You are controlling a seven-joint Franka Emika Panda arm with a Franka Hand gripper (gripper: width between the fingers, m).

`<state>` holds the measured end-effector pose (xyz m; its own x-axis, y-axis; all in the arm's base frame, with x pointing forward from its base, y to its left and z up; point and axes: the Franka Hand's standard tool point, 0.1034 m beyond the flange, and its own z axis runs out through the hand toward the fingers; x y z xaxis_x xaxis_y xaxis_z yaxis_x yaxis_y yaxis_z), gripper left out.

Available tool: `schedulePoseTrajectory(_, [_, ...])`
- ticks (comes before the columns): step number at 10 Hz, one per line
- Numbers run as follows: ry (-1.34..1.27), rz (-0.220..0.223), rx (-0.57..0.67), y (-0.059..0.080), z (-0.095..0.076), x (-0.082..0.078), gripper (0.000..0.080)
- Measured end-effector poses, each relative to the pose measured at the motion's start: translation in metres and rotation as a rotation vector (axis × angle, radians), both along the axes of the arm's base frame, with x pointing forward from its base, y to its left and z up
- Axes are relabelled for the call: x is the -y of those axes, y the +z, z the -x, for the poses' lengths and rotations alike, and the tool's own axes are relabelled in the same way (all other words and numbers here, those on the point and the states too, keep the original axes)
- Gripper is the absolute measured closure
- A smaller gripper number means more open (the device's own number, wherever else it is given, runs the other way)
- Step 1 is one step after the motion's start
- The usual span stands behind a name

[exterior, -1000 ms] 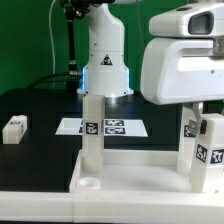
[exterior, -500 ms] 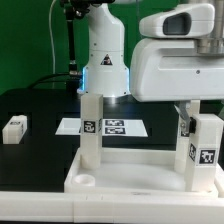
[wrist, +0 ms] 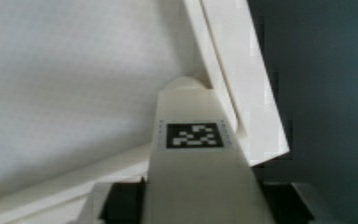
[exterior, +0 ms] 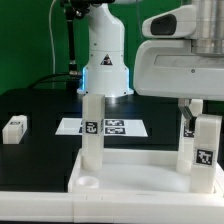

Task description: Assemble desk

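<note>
Looking from the exterior view's left, a loose leg (exterior: 13,128) lies by the table's (exterior: 40,110) edge and has not moved. A standing leg (exterior: 92,130) is up in the tabletop's (exterior: 135,180) back corner. The marker board (exterior: 115,127) lies behind it. At the corner on the exterior view's right, the gripper (wrist: 197,198) squeezes the held leg (exterior: 206,150). That leg has turned clearly and still stands upright. I think it is being twisted in. Its socket is hidden, and a back leg (exterior: 186,125) behind it is half covered.

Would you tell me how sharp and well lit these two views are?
Exterior view: even light, the arm's white housing close, bright and soft, the marker board clear. Wrist view: the held leg fairly sharp, the fingers dark and blurred.
</note>
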<state>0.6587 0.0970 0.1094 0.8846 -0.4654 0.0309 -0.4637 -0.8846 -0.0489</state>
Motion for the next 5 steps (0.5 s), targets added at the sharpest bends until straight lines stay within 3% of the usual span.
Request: schedulePoseTrajectory(5, [-0.499,-0.050,-0.012,0.0003,0.0000,-0.0028,0.0509])
